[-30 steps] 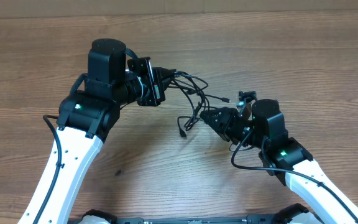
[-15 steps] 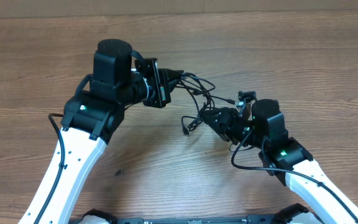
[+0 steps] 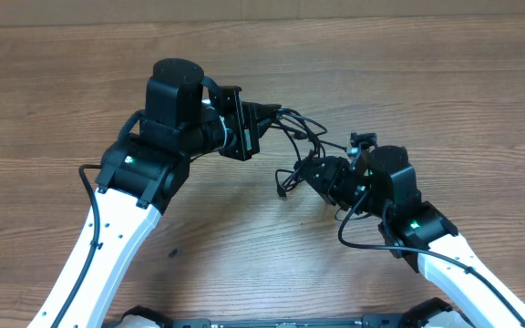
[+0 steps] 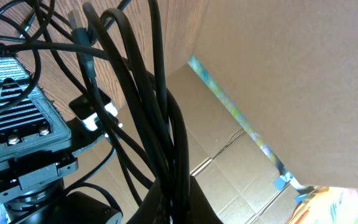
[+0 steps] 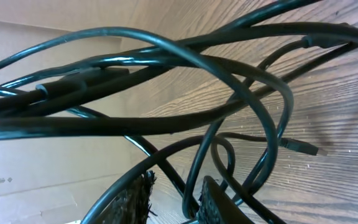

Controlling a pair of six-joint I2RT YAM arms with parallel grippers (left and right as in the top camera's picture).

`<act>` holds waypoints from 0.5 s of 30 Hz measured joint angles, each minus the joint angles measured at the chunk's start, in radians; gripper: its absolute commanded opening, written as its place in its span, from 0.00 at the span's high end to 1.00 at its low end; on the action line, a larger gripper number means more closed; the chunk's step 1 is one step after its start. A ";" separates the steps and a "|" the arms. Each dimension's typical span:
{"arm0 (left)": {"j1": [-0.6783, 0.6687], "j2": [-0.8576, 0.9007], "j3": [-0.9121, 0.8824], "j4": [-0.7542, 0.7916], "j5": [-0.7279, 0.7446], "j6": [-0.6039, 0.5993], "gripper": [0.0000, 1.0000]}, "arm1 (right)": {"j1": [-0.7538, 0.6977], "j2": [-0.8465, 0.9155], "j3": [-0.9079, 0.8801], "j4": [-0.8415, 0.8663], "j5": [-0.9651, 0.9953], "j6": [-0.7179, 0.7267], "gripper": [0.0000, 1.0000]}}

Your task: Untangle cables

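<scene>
The cables [image 3: 297,137] are a tangle of thin black cords strung between my two grippers above the wood table. My left gripper [image 3: 272,114] is shut on one end of the bundle; in the left wrist view the cords [image 4: 160,93] run up from between its closed fingers [image 4: 169,205]. My right gripper [image 3: 306,171] holds the other side; in the right wrist view several strands [image 5: 166,124] loop past and a few pass between its narrowly spaced fingers [image 5: 176,202]. A loose plug end [image 3: 283,189] hangs near the table.
A cardboard wall [image 3: 335,9] runs along the table's far edge. The right gripper's body [image 4: 17,124] shows close in the left wrist view. A small plug [image 5: 300,147] lies over the wood surface.
My left gripper has moved right toward the right gripper with the cables in it. The strands have bunched closer and the hanging plug end shifted right. The right arm has stayed put.
</scene>
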 measured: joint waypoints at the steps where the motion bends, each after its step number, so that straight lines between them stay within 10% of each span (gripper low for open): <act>1: 0.000 0.000 0.000 0.000 0.000 0.000 0.96 | 0.000 0.000 0.000 -0.001 0.005 0.000 0.74; 15: 0.000 0.000 0.000 0.001 0.045 0.000 0.96 | 0.000 0.000 0.000 -0.012 0.085 0.000 0.96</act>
